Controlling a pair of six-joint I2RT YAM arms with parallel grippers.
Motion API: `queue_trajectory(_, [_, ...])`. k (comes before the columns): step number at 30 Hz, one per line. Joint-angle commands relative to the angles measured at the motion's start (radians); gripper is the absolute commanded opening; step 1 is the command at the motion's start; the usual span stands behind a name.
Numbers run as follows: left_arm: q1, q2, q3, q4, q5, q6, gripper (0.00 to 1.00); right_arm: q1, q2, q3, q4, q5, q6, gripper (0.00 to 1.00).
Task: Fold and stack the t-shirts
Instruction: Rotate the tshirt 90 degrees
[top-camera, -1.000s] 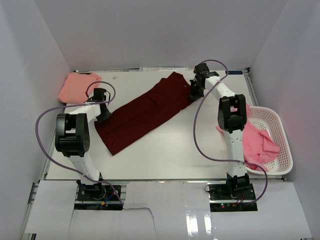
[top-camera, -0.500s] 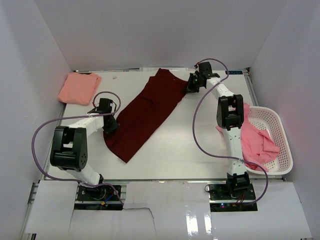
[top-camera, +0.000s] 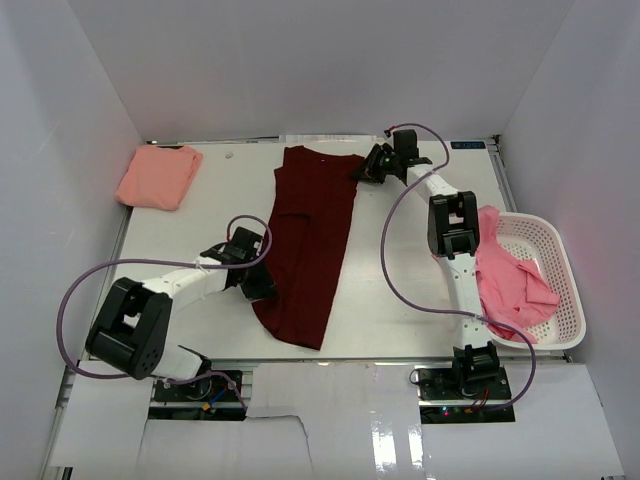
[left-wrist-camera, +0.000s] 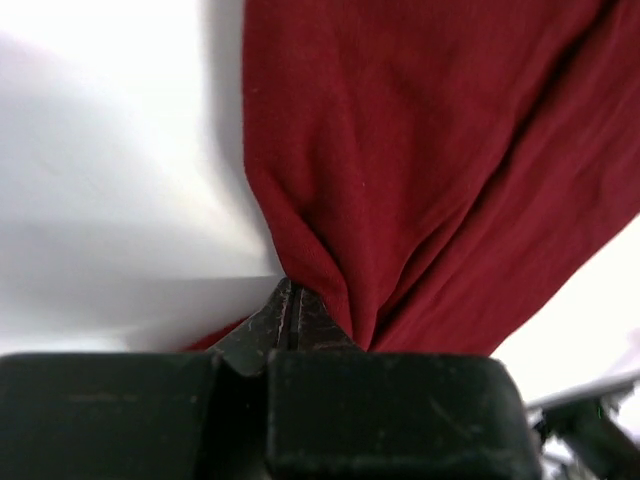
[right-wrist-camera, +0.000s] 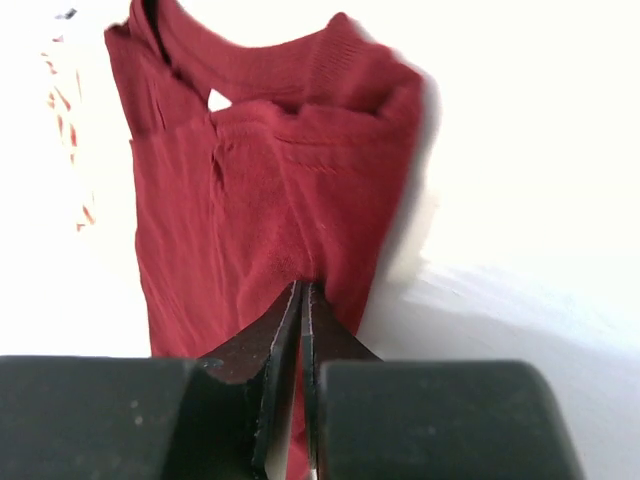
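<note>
A dark maroon t-shirt (top-camera: 308, 240), folded into a long strip, lies lengthwise down the middle of the table. My left gripper (top-camera: 262, 288) is shut on its near left edge, the cloth (left-wrist-camera: 420, 170) bunching at the closed fingertips (left-wrist-camera: 290, 300). At the far end my right gripper (top-camera: 362, 170) is shut on the collar corner, where maroon fabric (right-wrist-camera: 260, 200) runs between the closed fingertips (right-wrist-camera: 302, 300). A folded salmon t-shirt (top-camera: 156, 176) rests at the far left corner. Pink t-shirts (top-camera: 508, 280) spill out of the basket.
A white mesh basket (top-camera: 560, 262) stands at the right edge of the table, beside my right arm. White enclosure walls close in the table on the left, the back and the right. Purple cables loop off both arms.
Both grippers have swung the maroon t-shirt from a diagonal lie to a near-straight one. The left gripper moved right and nearer; the right gripper moved left along the far edge.
</note>
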Motion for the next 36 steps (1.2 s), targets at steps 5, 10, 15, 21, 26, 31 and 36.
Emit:
queue_trajectory(5, [-0.139,-0.060,-0.117,-0.120,0.113,-0.140,0.00,0.016,0.092,0.086,0.149,-0.054,0.161,0.11])
queue_trajectory(10, [-0.205,-0.071,-0.112,-0.117,0.163,-0.177,0.00,0.024,0.110,0.089,0.237,-0.067,0.231,0.11])
queue_trajectory(15, [-0.251,-0.103,-0.092,-0.152,0.154,-0.214,0.00,0.019,0.113,0.107,0.269,-0.065,0.248,0.11])
queue_trajectory(21, [-0.251,-0.216,0.000,-0.400,0.004,-0.228,0.00,-0.005,0.069,0.103,0.311,-0.083,0.267,0.10])
queue_trajectory(26, [-0.233,-0.344,0.076,-0.514,-0.053,-0.243,0.00,-0.019,-0.029,0.069,0.337,-0.139,0.251,0.09])
queue_trajectory(31, [-0.178,-0.361,0.178,-0.456,-0.183,-0.132,0.04,-0.007,-0.325,-0.222,0.244,-0.154,0.078,0.08])
queue_trajectory(36, [-0.141,-0.201,0.274,-0.318,-0.226,-0.006,0.08,0.025,-0.715,-0.567,0.073,-0.080,-0.187,0.09])
